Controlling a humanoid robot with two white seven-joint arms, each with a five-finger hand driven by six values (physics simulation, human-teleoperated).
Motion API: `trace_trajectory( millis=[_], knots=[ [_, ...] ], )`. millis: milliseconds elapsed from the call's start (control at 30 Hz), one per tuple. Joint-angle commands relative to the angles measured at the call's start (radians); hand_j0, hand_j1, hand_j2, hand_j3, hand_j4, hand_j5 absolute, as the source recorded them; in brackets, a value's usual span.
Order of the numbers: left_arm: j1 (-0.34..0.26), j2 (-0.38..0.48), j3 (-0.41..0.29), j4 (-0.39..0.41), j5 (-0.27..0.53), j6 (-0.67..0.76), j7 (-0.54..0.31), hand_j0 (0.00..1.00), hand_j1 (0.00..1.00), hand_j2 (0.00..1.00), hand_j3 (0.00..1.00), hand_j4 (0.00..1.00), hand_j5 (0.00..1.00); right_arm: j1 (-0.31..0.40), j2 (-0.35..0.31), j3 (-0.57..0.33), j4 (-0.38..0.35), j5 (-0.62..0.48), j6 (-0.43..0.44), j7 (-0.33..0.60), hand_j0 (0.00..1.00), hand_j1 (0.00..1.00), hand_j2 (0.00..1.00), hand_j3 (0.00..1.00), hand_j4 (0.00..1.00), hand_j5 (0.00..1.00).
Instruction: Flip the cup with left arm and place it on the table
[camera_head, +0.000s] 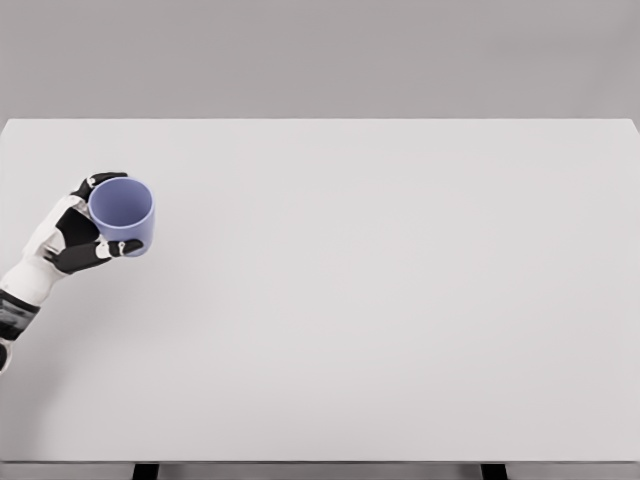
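Left hand (78, 232) wrapped round the blue cup (123, 214), far-left side of the table (380, 300).
Cup mouth faces up twd camera; looks light, rigid, smooth-walled so prob slippery. Best held round the side wall w/ thumb opposing fingers, as here.

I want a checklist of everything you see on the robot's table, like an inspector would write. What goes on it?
Surface: white table, plain and flat, its front edge showing at the bottom of the head view.
Job's things: purple cup, mouth open toward the camera, at the table's left side.
Clutter: nothing seen.
Hands: left hand wrapped around the cup, fingers curled on its wall; whether the cup touches the table cannot be told. Right hand not in view.
Cables: nothing seen.
Surroundings: grey wall behind the table; dark table legs under the front edge.
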Motion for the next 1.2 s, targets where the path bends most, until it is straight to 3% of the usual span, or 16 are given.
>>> trace_trajectory(
  millis=[0, 300, 667, 1033, 1167],
  knots=[
    [0.000, -0.005, -0.017, 0.002, 0.046, 0.005, 0.000, 0.54, 0.54, 0.54, 0.54, 0.54, 0.54, 0.000, 0.000, 0.000, 0.000, 0.000, 0.000, 0.000, 1.00, 1.00, 1.00, 1.00, 1.00, 1.00],
    [-0.005, -0.010, -0.053, 0.051, 0.066, 0.051, 0.000, 0.55, 0.55, 0.55, 0.55, 0.55, 0.55, 0.000, 0.000, 0.000, 0.000, 0.000, 0.000, 0.000, 1.00, 1.00, 1.00, 1.00, 1.00, 1.00],
    [-0.006, -0.007, -0.051, 0.046, 0.065, 0.094, 0.000, 0.56, 0.56, 0.56, 0.56, 0.56, 0.56, 0.000, 0.000, 0.000, 0.000, 0.000, 0.000, 0.000, 1.00, 1.00, 1.00, 1.00, 1.00, 1.00],
    [-0.003, -0.002, -0.051, 0.037, 0.061, 0.082, 0.000, 0.88, 0.88, 0.88, 0.88, 0.88, 0.88, 0.000, 0.000, 0.000, 0.000, 0.000, 0.000, 0.000, 1.00, 1.00, 1.00, 1.00, 1.00, 1.00],
    [-0.002, -0.001, -0.053, 0.035, 0.060, 0.082, 0.000, 0.94, 0.94, 0.94, 0.94, 0.94, 0.94, 0.000, 0.000, 0.000, 0.000, 0.000, 0.000, 0.000, 1.00, 1.00, 1.00, 1.00, 1.00, 1.00]
  ],
)
